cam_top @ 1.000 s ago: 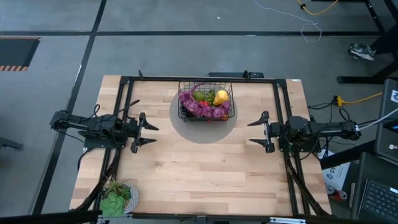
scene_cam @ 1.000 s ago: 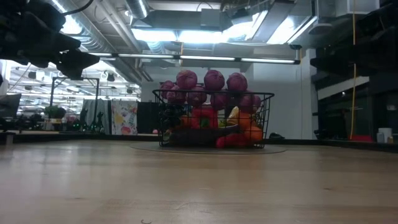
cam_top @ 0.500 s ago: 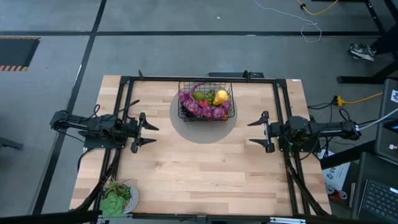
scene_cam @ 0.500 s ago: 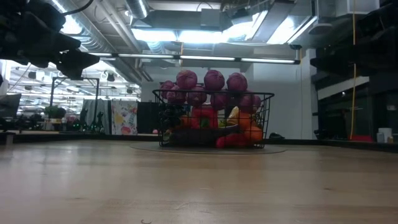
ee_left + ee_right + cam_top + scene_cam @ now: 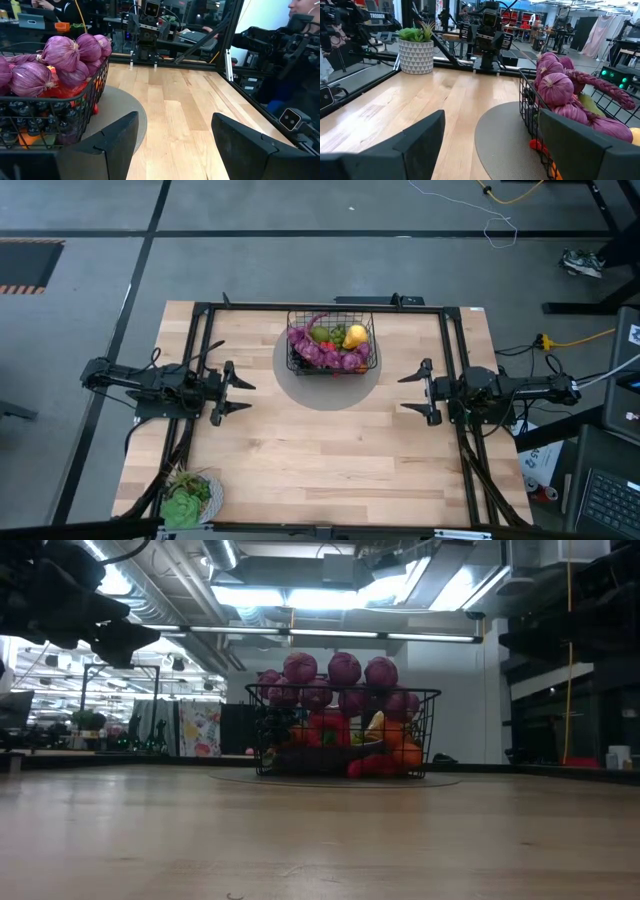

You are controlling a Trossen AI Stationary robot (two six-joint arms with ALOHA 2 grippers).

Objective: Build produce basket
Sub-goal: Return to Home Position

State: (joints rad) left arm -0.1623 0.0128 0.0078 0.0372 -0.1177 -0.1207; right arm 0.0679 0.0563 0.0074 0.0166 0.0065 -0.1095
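The black wire basket (image 5: 332,345) stands on a grey round mat (image 5: 327,378) at the far middle of the table. It holds the produce: a purple string of bulbs (image 5: 67,52) piled on top, a yellow pear (image 5: 356,334), green fruit (image 5: 322,334), red peppers (image 5: 325,728) and oranges (image 5: 403,753). My left gripper (image 5: 248,396) hovers open and level at the table's left, pointing at the middle. My right gripper (image 5: 402,393) hovers open and level at the table's right, facing it. Both stand well short of the basket, with nothing between their fingers.
A white patterned pot with a green plant (image 5: 187,498) stands at the table's near left corner. A black frame (image 5: 200,315) runs along the left, far and right edges. Bare wood lies between the grippers and toward the near edge. People sit beyond the table (image 5: 300,10).
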